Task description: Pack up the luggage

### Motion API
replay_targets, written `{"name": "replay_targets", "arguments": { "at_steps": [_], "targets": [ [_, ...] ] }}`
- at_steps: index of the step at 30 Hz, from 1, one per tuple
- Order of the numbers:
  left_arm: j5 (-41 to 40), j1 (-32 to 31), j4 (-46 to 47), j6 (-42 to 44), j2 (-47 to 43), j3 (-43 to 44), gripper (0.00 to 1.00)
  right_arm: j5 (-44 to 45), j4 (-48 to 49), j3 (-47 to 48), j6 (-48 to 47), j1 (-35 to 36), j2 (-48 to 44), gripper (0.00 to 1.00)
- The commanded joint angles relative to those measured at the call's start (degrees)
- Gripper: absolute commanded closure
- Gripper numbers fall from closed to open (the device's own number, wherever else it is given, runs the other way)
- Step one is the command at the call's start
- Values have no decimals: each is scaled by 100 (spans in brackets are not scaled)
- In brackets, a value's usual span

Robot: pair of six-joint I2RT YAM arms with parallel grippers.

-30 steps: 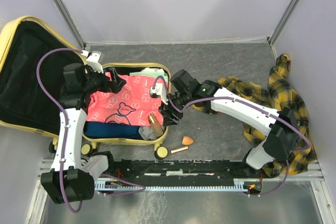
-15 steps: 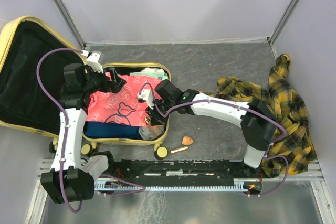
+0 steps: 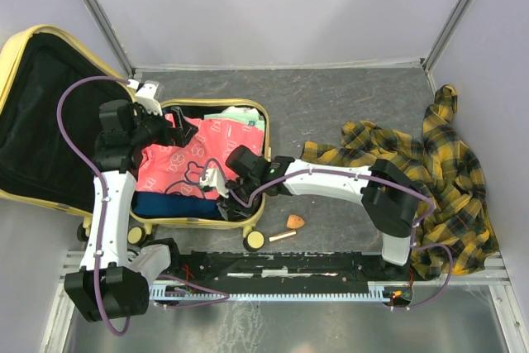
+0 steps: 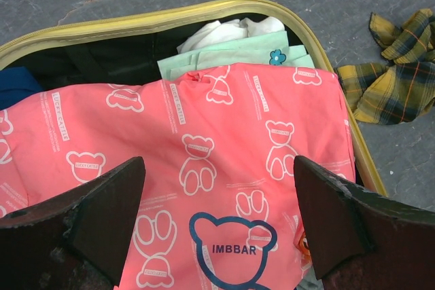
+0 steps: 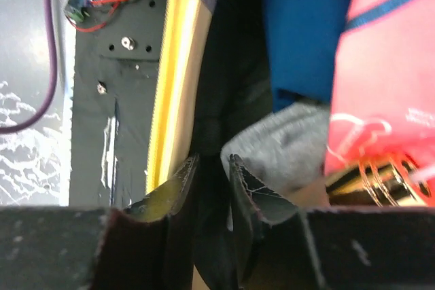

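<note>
The pale yellow luggage (image 3: 263,119) lies open, its black-lined lid leaning against the left wall. Its base holds a pink bear-print shirt (image 3: 186,163), a blue garment (image 3: 173,205) and a green garment (image 3: 240,117). My left gripper (image 3: 178,131) is open and empty, hovering over the pink shirt (image 4: 224,134). My right gripper (image 3: 219,193) reaches into the front right corner. In the right wrist view its fingers (image 5: 212,161) stand almost together with the black lining between them, the yellow rim (image 5: 170,100) on one side and a grey cloth (image 5: 285,147) on the other.
A yellow plaid shirt (image 3: 438,171) lies crumpled on the table at the right. A small orange cone (image 3: 295,221) and a short wooden stick (image 3: 282,236) lie in front of the luggage's right corner. A gold-coloured bottle (image 5: 374,178) sits by the grey cloth.
My right arm has swung left from the luggage's right wall into its front right corner, and its fingers have come together. The left arm has not moved.
</note>
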Motion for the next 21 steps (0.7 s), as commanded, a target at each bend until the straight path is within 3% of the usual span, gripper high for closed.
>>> {"name": "replay_targets", "arguments": {
  "at_steps": [1,5,11,16,21],
  "targets": [
    [92,23,130,202,-9,255,5,-268,-304,207,-149,-316,-375,66],
    [158,26,195,197,36,243,4,-722,-378,-48,-355,-660,-1382,51],
    [263,24,401,46,148,247,2,-794,-1437,-828,-1345,-1224,-2551,24],
    [291,29,457,22,170,279,2,-422,-2182,-1617,-1764,-1732,-3235,23],
    [231,29,437,37,175,231,2,98,-1553,-2632,-1816,-1805,-3381,24]
  ]
}}
